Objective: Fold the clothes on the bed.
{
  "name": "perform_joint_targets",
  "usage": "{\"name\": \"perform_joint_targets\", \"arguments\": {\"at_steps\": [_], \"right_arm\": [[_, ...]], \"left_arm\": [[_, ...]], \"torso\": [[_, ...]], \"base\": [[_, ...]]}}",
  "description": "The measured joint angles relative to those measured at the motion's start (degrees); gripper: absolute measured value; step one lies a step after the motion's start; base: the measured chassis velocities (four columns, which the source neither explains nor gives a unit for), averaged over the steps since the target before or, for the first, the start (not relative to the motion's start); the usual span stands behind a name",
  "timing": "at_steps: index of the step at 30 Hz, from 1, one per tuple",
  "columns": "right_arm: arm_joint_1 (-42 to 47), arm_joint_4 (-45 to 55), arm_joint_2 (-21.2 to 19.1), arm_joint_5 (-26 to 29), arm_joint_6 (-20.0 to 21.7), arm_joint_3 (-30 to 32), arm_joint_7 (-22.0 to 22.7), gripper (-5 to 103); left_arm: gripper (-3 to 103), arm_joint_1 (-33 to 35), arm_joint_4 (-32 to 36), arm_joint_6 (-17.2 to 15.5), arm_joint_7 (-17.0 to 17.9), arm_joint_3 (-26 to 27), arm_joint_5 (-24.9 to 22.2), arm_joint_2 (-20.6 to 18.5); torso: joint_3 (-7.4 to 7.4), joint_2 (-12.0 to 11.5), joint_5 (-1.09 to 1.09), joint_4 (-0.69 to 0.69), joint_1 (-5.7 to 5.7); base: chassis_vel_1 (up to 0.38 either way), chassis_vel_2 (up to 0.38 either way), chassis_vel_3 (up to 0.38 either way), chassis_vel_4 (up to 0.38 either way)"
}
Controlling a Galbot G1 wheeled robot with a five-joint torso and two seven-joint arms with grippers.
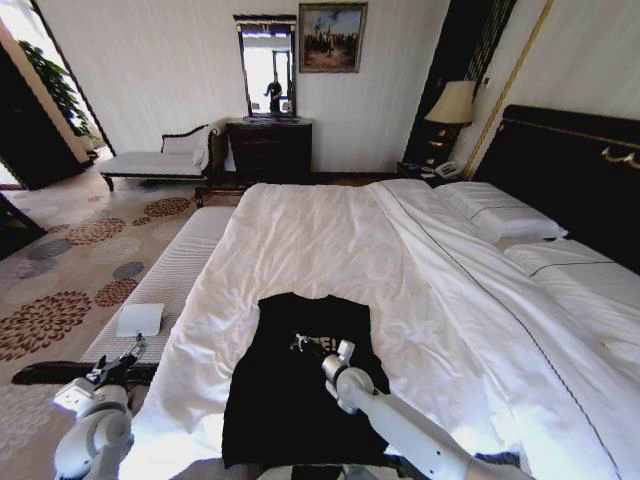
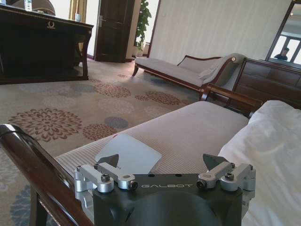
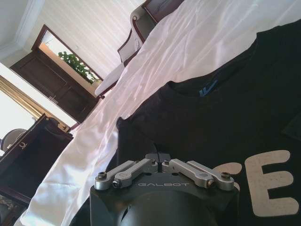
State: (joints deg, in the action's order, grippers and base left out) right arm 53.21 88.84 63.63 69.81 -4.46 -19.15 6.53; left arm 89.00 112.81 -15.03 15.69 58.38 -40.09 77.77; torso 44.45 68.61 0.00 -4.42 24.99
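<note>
My right gripper (image 1: 318,347) sits with jaws closed over the T-shirt (image 1: 290,400) chest on the bed (image 1: 330,240); whether they pinch fabric I cannot tell. Lifting from there could bunch the shirt. My left gripper (image 2: 164,172), jaws open, waits beside the bench (image 2: 188,132).

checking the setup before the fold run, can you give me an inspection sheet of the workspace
surface: bed with a white, lightly wrinkled duvet, pillows at the headboard.
job's things: black T-shirt lies flat on the duvet near the foot edge, collar toward the far side, white lettering on the chest.
clutter: a flat white card on the bench beside the bed.
grippers: right gripper shut, low over the shirt's chest; left gripper open, parked over the bench, holding nothing.
cables: nothing seen.
surroundings: patterned carpet, chaise, dark dresser under a mirror, bedside lamp.
</note>
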Motion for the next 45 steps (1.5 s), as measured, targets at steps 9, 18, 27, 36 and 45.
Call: {"name": "perform_joint_targets", "arguments": {"at_steps": [9,18,27,36,45], "right_arm": [[1.90,2.42,-0.49,-4.56,-1.64,1.12,0.90,9],[3.50,9.91,-4.68,-5.27,-0.41,9.92,8.42,42],[1.08,1.90,-8.07,-1.57,6.97,20.94,11.80,74],[-0.72,-9.30,-7.10,1.50,9.95,22.63,0.15,100],[-1.51,-15.02,-4.77,-0.66,6.02,22.39,-8.81,75]], "left_arm": [[100,-0.29,0.66,0.00,0.22,-2.29,1.18,0.93],[100,-1.60,-0.05,-0.16,0.98,-4.20,1.24,1.26],[100,-2.38,-0.12,-0.24,1.05,-5.77,1.60,1.75],[100,-3.16,-1.25,-0.10,1.05,-7.15,2.19,2.24],[100,-3.58,-2.86,0.90,0.72,-8.11,2.71,1.90]], "torso": [[0.00,0.00,0.01,0.01,0.00],[0.00,0.00,0.00,0.00,0.00],[0.01,-0.01,0.00,-0.01,0.00],[0.01,-0.01,0.00,0.00,0.00],[0.00,0.00,0.00,0.01,0.00]], "base": [[0.000,0.000,0.000,0.000],[0.000,0.000,0.000,0.000],[0.000,0.000,0.000,0.000],[0.000,0.000,0.000,0.000],[0.000,0.000,0.000,0.000]]}}
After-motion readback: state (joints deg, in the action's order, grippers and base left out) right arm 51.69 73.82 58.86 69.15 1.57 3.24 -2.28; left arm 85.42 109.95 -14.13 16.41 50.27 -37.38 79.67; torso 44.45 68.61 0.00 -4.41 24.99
